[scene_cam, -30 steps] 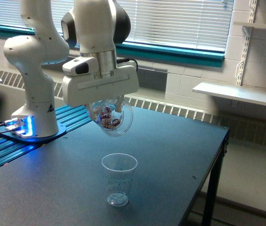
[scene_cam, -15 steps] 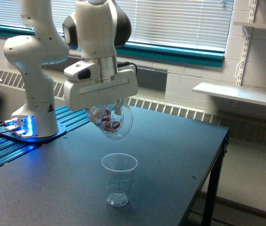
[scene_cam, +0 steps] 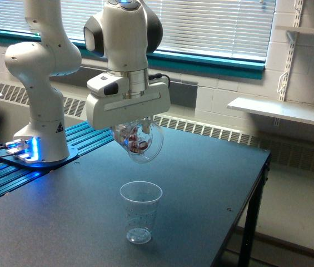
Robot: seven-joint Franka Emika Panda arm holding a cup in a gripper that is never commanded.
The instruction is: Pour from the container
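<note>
The container [scene_cam: 141, 142], a wide clear plastic cup, hangs tilted under the white arm, its mouth turned toward the exterior view's right and downward. Small red and white pieces lie inside it. My gripper [scene_cam: 136, 129] is shut on the container, and its fingers are mostly hidden behind the gripper body and the cup. Below it and slightly nearer the camera, a slimmer clear cup [scene_cam: 140, 212] speckled with dark dots stands upright on the dark table [scene_cam: 201, 183]. That cup looks empty.
The arm's white base [scene_cam: 41, 139] with a blue light stands on a ribbed blue platform at the exterior view's left. The table's edge [scene_cam: 245, 214] runs along the right. A wall shelf [scene_cam: 282, 111] and window blinds lie behind.
The gripper with the container has shifted toward the exterior view's right and slightly up. The tilt of the container looks about the same. The speckled cup has not moved.
</note>
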